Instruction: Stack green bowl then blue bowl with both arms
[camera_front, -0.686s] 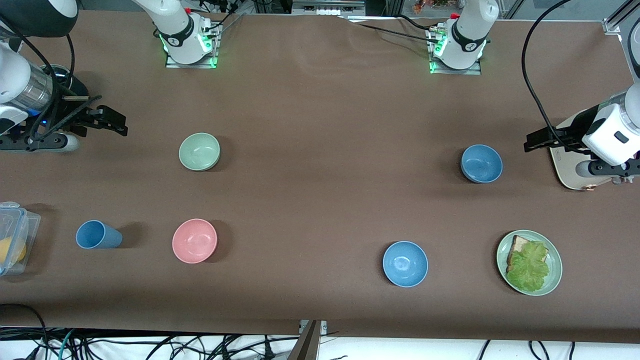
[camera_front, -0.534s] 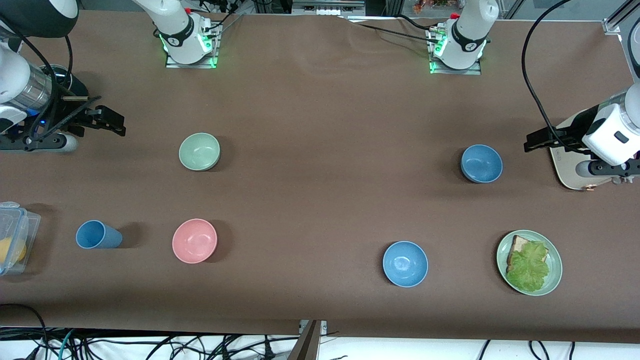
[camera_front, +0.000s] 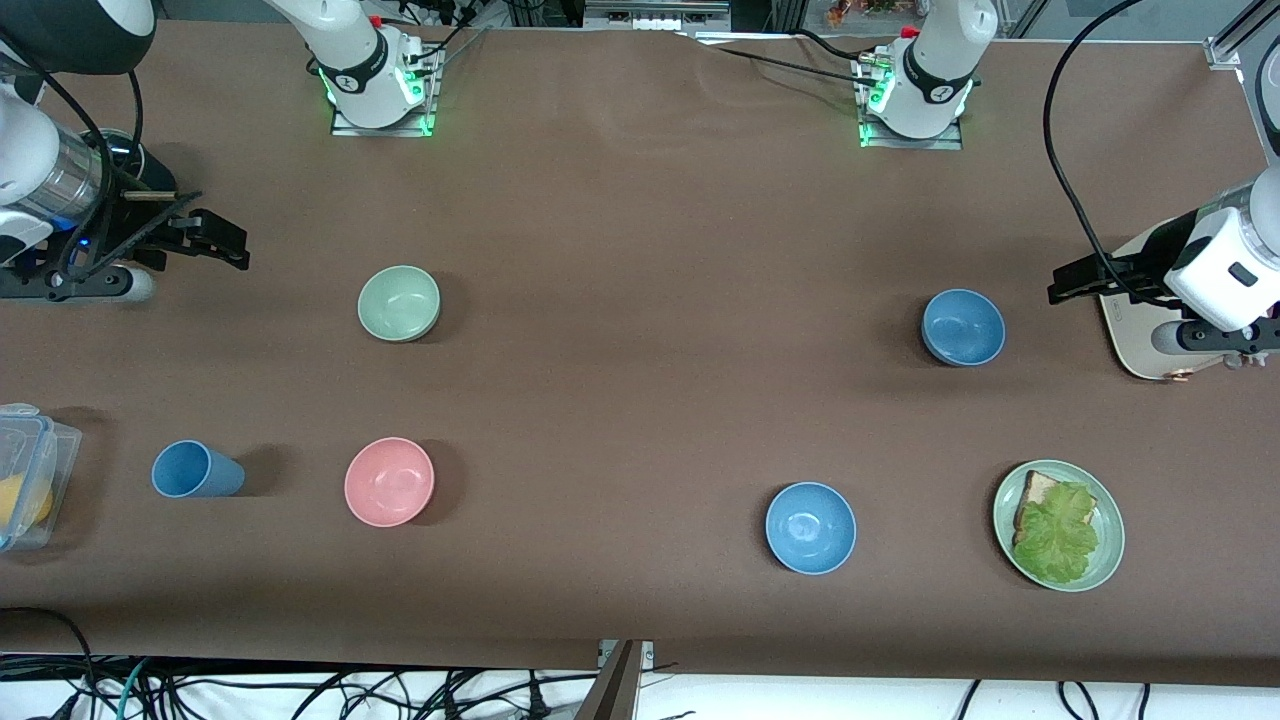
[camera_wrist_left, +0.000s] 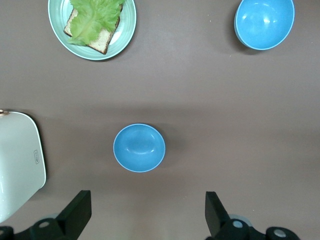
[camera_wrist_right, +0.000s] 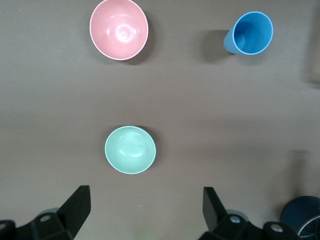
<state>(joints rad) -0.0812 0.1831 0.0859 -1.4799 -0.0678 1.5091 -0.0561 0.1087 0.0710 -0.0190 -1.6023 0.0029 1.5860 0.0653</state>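
Observation:
The pale green bowl sits upright on the brown table toward the right arm's end; it also shows in the right wrist view. The steel-blue bowl sits toward the left arm's end and shows in the left wrist view. My right gripper hangs open and empty over bare table beside the green bowl, well apart from it. My left gripper hangs open and empty over the table beside the blue bowl, also apart from it.
A pink bowl and a blue cup stand nearer the camera than the green bowl. A sky-blue bowl and a green plate with bread and lettuce stand nearer than the blue bowl. A white board lies under the left wrist. A clear box is at the table's end.
My right gripper has drifted very slightly toward the right arm's end of the table. The left arm and all the bowls have not moved.

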